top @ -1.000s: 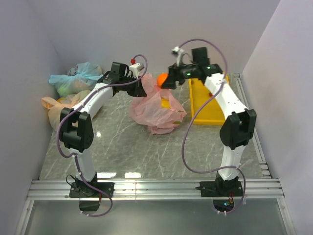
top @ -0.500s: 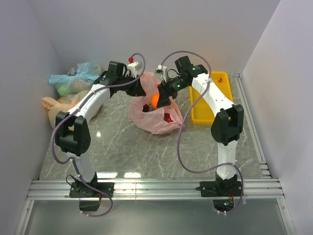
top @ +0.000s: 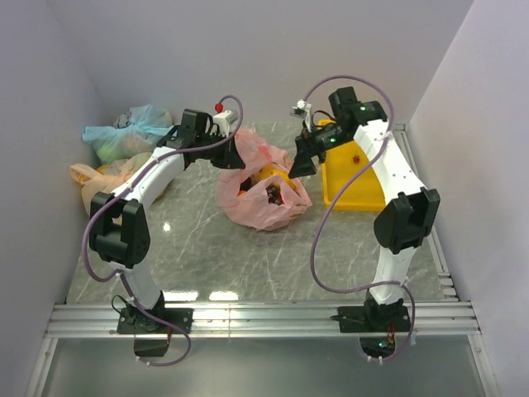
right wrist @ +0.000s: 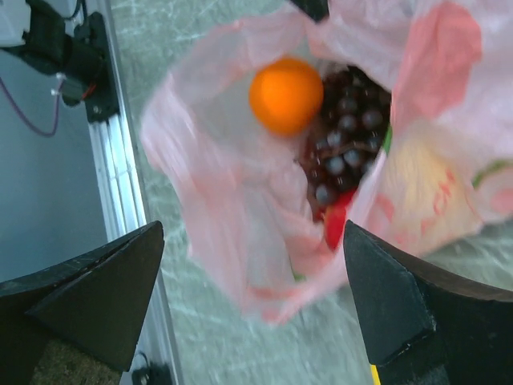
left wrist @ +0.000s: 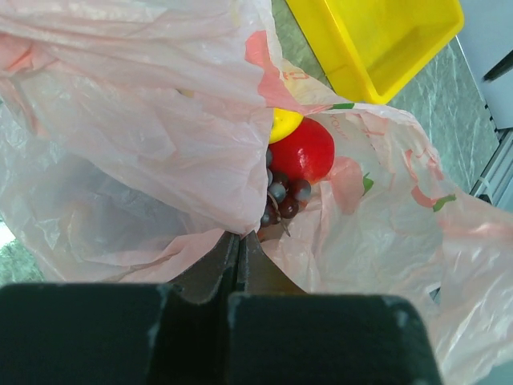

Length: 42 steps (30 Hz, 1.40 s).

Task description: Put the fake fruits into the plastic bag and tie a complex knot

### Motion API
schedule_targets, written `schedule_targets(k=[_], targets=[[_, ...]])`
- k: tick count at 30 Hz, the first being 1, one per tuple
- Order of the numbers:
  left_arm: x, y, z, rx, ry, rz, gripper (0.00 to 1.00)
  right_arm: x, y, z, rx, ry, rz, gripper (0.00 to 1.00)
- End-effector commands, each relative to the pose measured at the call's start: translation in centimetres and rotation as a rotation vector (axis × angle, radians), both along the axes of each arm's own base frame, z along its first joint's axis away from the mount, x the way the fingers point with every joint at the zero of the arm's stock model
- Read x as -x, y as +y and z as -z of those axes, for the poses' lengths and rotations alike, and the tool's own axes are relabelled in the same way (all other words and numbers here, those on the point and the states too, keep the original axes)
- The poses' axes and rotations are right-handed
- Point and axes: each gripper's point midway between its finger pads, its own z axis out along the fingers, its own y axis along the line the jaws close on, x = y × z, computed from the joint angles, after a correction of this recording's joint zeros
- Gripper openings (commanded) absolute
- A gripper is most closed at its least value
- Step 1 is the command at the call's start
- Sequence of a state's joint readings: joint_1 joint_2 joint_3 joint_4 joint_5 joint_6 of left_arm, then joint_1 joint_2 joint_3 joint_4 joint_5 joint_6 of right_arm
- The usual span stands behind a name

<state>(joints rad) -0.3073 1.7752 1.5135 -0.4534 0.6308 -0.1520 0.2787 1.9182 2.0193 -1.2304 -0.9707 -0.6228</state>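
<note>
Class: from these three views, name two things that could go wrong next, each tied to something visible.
1. The left gripper pinches only a thin fold of the plastic bag; if it slips, the mouth may collapse.
2. The orange ball lies beside the grape bunch close to the rim, so it could roll out if the bag sags.

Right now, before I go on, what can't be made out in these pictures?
- Yellow fruit: left wrist view, a fold of the plastic bag covers most of it; kind unclear.
- Red fruit: right wrist view, blurred, partly behind a fold of the bag.
- Yellow bin floor: top view, the right arm covers part.
- Blue-green tied bag: top view, contents too small to tell.
</note>
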Motion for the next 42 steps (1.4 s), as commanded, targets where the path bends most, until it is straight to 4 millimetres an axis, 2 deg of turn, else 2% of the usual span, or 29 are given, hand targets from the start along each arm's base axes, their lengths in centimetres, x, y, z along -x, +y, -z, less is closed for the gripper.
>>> schedule_targets(k=[1, 2, 4, 5, 7, 10, 16, 19, 20, 21, 22, 23, 24, 26, 28, 30, 31, 34, 35, 37, 38, 39, 41, 42], targets=[[0.3, 0.0, -3.0, 0.04, -0.056, 0.002, 0.0, 2.6, -1.7, -1.2, 0.004, -0.023, -0.065, 0.99], [0.4, -0.1, -3.1, 0.043, -0.056, 0.006, 0.0, 2.8, -2.0, -0.3, 0.02, -0.009, -0.063, 1.0], [0.3, -0.2, -3.0, 0.045, -0.048, 0.007, 0.0, 2.4, -2.0, -0.2, 0.018, -0.06, -0.056, 1.0], [0.3, -0.2, -3.0, 0.044, -0.043, 0.008, 0.0, 2.4, -1.9, 0.6, 0.026, -0.047, -0.046, 1.0], [0.3, -0.1, -3.1, 0.043, -0.046, 0.001, 0.0, 2.0, -1.1, 0.3, 0.005, -0.077, -0.036, 1.0], [0.4, 0.1, -3.1, 0.031, -0.049, -0.006, 0.0, 2.4, 0.5, -0.7, -0.046, -0.085, -0.063, 1.0], [0.7, 0.4, -3.0, 0.022, -0.035, -0.025, 0.0, 4.6, 3.5, -0.2, -0.091, -0.049, -0.149, 0.98], [1.5, 0.5, -3.0, 0.026, -0.025, -0.022, 0.0, 5.0, 4.1, 1.5, -0.05, -0.029, -0.14, 0.64], [1.9, 0.6, -3.2, 0.025, -0.027, -0.02, 0.0, 4.6, 4.0, 2.0, -0.038, -0.025, -0.114, 0.32], [2.7, 1.0, -3.3, 0.025, -0.029, -0.016, 0.0, 4.4, 3.8, 1.8, -0.034, -0.003, -0.062, 0.15], [3.6, 1.2, -3.2, 0.013, -0.034, 0.002, 0.0, 3.2, 3.7, 2.5, -0.018, -0.035, -0.015, 0.01], [4.3, 1.4, -3.2, 0.007, -0.037, 0.014, 0.0, 2.6, 3.3, 2.2, -0.019, -0.046, 0.024, 0.0], [5.9, 1.9, -3.2, -0.002, -0.047, 0.025, 0.0, 2.5, 3.1, 1.1, -0.032, -0.05, 0.069, 0.0], [8.1, 2.4, -2.8, -0.041, -0.078, 0.076, 0.0, 0.5, 2.4, -0.5, -0.073, -0.085, 0.17, 0.0], [10.8, 3.2, -2.9, -0.076, -0.143, 0.121, 0.0, -0.8, 1.9, -3.7, -0.136, -0.158, 0.219, 0.0], [13.5, 3.7, -3.1, -0.079, -0.178, 0.148, 0.01, -1.7, 1.0, -5.8, -0.177, -0.17, 0.268, 0.0], [14.1, 3.8, -3.2, -0.079, -0.194, 0.152, 0.0, -2.3, 0.8, -7.2, -0.205, -0.2, 0.278, 0.0], [16.7, 3.8, -4.3, -0.034, -0.215, 0.18, 0.01, -2.4, 0.5, -9.6, -0.265, -0.226, 0.264, 0.0], [17.1, 3.8, -4.5, -0.029, -0.221, 0.182, 0.03, -2.2, 0.6, -9.9, -0.268, -0.237, 0.25, 0.0], [17.9, 3.9, -5.4, -0.022, -0.246, 0.18, 0.25, -0.8, 1.2, -10.1, -0.291, -0.251, 0.161, 0.0], [18.2, 3.9, -6.0, -0.015, -0.264, 0.2, 0.39, -0.3, 1.4, -10.0, -0.292, -0.283, 0.117, 0.0], [18.2, 3.8, -8.0, -0.005, -0.32, 0.208, 0.42, 0.9, 1.6, -10.3, -0.31, -0.298, 0.071, 0.0], [18.0, 3.9, -10.3, -0.002, -0.399, 0.21, 0.48, 2.1, 2.0, -9.1, -0.312, -0.308, 0.023, 0.0], [17.7, 3.8, -12.5, 0.011, -0.459, 0.21, 0.53, 2.8, 2.0, -9.4, -0.322, -0.346, -0.002, 0.0]])
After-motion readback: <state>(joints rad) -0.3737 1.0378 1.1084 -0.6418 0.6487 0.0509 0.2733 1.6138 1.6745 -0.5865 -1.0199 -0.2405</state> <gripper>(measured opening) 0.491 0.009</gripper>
